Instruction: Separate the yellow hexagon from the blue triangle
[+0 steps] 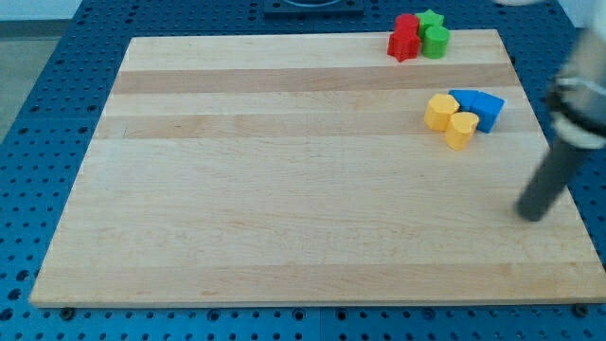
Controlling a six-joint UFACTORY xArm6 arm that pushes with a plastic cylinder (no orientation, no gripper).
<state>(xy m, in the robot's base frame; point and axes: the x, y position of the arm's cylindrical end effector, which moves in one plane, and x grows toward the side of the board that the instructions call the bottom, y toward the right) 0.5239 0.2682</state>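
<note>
Colours on the striped wooden board

Pale wood board (284, 189) with lighter and darker bands, on blue perforated table (38, 114); my tip (535, 216) dark grey; up-left of it yellow hexagon (440, 112), yellow block (462, 130), blue triangle (487, 108); farther up, red blocks (404, 38), green blocks (434, 36).

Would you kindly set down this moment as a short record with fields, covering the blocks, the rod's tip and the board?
surface: pale wooden board on a blue perforated table
my tip: near the view's right edge, below and right of the blue blocks, touching no block
yellow cluster: yellow hexagon and a second yellow block, touching
blue cluster: blue triangle against another blue block, beside the yellows
top edge: red blocks beside green blocks
</note>
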